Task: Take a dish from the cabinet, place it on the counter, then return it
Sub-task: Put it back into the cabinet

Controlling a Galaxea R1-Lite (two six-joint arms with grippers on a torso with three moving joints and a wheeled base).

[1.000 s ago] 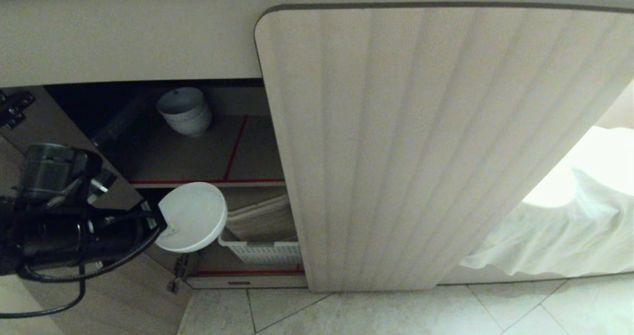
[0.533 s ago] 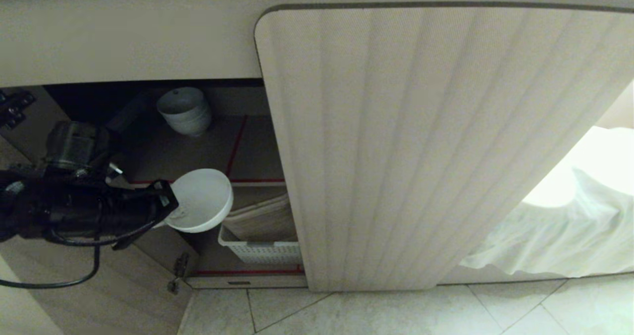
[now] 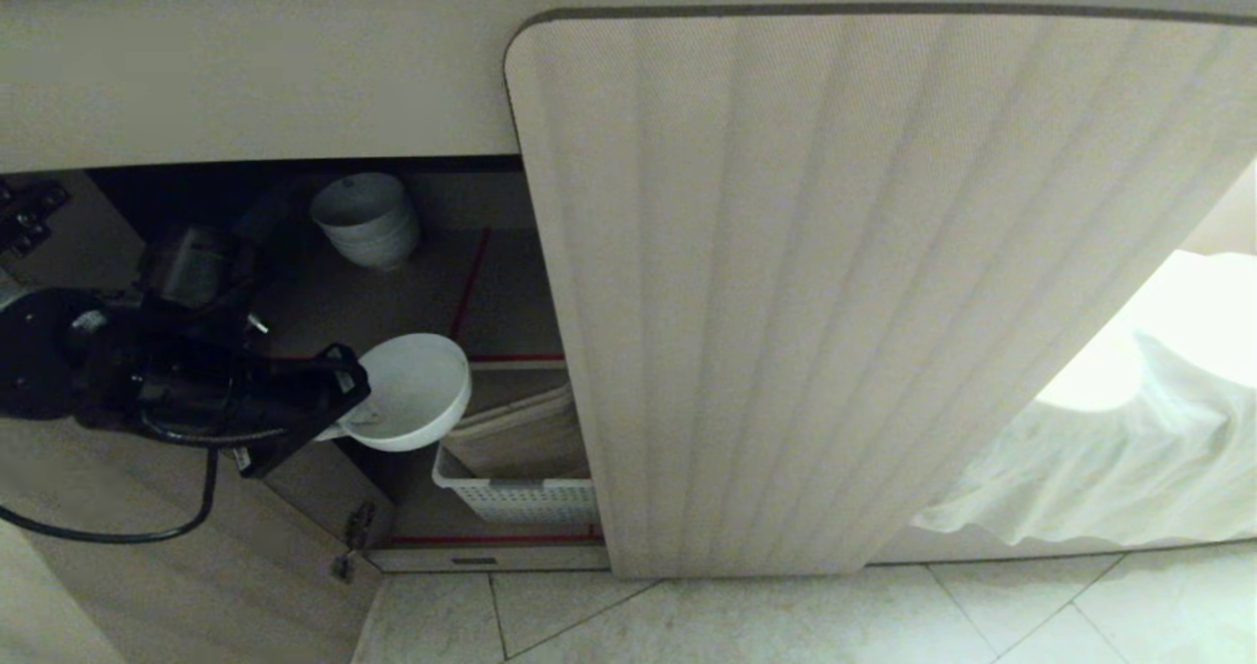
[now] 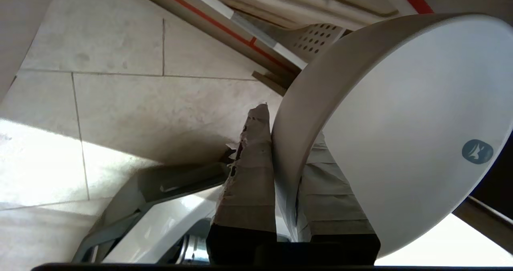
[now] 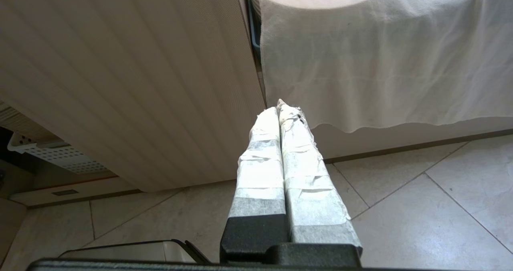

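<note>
1. L gripper (image 3: 346,401) sat at the open L side of the cabinet (image 3: 845,281), at about 8 o'clock in the head view, level w/ the upper shelf's (image 3: 393,301) red-edged front.
2. Its jaws were pinched nearly closed on the rim of the bowl (image 3: 412,391). In the L wrist view one taped finger (image 4: 250,170) lay against the outside wall of the bowl (image 4: 404,134) and the other inside it, w/ the wall clamped between.
3. The bowl hung in the air, tilted, mouth facing up and toward the head cam; it was off the shelf, just in front of the shelf's front edge and above the white basket (image 3: 516,492).
4. A small grey-blue mark (image 4: 477,151) showed inside the bowl.
5. A stack of white bowls (image 3: 368,217) stood at the back of the upper shelf, at 11 o'clock from the held bowl and well apart from it.
6. The basket sat on the lower level at 5 o'clock from the bowl, holding pale flat items; can't tell what they were.
7. The ribbed R door (image 3: 884,350) was closed and filled the middle of the head view; the L door (image 3: 226,566) stood open at 7 o'clock.
8. The counter's front edge (image 3: 255,84) ran along the top, at 12 o'clock.
9. R gripper (image 5: 282,112) was parked low over the tiled floor (image 5: 421,211), taped fingers pressed together and holding nothing, pointing at the gap between the R door and a white cloth (image 5: 380,62).
</note>
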